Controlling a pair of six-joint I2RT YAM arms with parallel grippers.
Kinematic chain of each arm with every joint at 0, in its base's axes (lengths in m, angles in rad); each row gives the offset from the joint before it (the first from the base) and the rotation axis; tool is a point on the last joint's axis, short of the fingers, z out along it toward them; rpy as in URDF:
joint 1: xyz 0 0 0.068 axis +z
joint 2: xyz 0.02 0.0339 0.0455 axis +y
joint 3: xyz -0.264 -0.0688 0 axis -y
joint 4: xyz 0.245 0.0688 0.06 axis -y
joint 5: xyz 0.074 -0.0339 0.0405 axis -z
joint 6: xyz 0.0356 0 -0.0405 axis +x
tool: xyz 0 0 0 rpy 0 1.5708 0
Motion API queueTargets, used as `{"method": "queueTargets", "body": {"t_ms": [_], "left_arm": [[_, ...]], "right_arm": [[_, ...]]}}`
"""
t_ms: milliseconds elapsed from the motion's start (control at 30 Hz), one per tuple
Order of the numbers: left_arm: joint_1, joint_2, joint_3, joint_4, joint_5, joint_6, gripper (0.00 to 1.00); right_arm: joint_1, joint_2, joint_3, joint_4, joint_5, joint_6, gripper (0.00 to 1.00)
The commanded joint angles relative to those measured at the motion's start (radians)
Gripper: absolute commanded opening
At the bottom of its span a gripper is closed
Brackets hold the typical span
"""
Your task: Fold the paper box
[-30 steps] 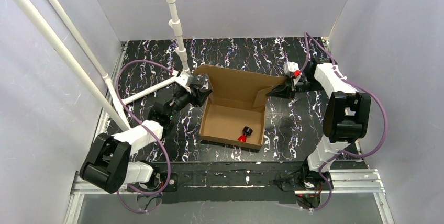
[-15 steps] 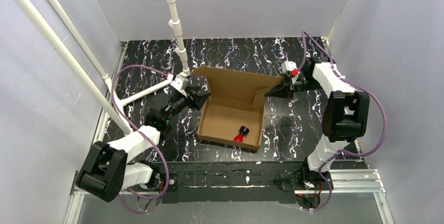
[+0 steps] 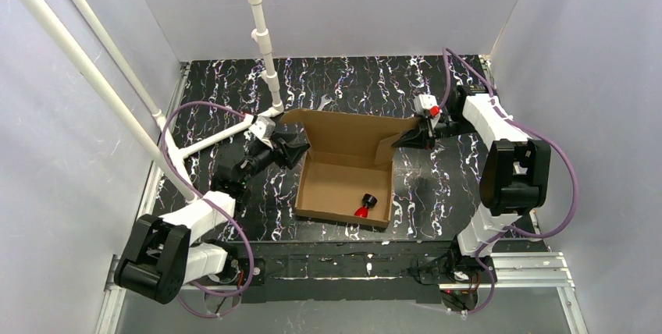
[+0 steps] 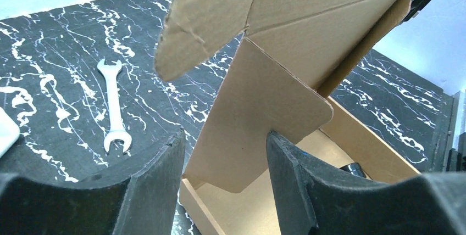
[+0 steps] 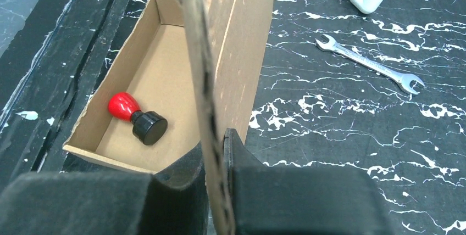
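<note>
One black table (image 3: 437,186) with white veins carried everything, and one frame of white pipes (image 3: 261,37) stood on its far left part. Two arms reached in from the near edge.

One paper box (image 3: 343,182) lay in the middle of the table, its shallow tray open upward and its lid raised at the far side.

The left gripper (image 3: 300,147) was at the left side of the box. Its jaws were spread, and a side flap was seen between the fingers (image 4: 156,191), not pinched.

The right gripper (image 5: 217,141) was at the right corner of the lid, with its jaws pressed on the cardboard edge.

One wrench (image 5: 371,63) lay on the table behind the box, apart from it. One small red and black object (image 3: 364,203) lay inside the tray, near the front right corner.
</note>
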Motion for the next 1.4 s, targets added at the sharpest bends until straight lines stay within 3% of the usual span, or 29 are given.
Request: {"method": "queueTargets", "body": {"t_ms": [0,600,800,867,967,1133,1367], "left_arm": [[0.009,0.028,0.014,0.091,0.068,-0.031,0.54],[0.023,0.130,0.090,0.186,0.215,-0.137,0.57],[0.023,0.096,0.067,0.210,0.171,-0.237,0.57],[0.022,0.049,0.040,0.201,0.117,-0.292,0.64],[0.024,-0.036,0.015,0.097,0.058,-0.346,0.72],[0.023,-0.182,0.018,-0.159,0.017,-0.360,0.75],[0.027,-0.407,0.006,-0.414,-0.095,-0.386,0.94]], "right_arm": [[0.029,-0.027,-0.021,-0.038,0.062,0.026,0.01],[0.065,-0.014,-0.005,-0.037,0.085,0.055,0.01],[0.062,0.022,0.035,-0.031,0.116,0.092,0.01],[0.056,0.036,0.047,-0.010,0.124,0.137,0.01],[0.047,0.032,0.041,0.073,0.145,0.233,0.01],[0.045,-0.007,0.005,0.238,0.208,0.409,0.01],[0.042,-0.052,0.010,0.284,0.259,0.490,0.01]]}}
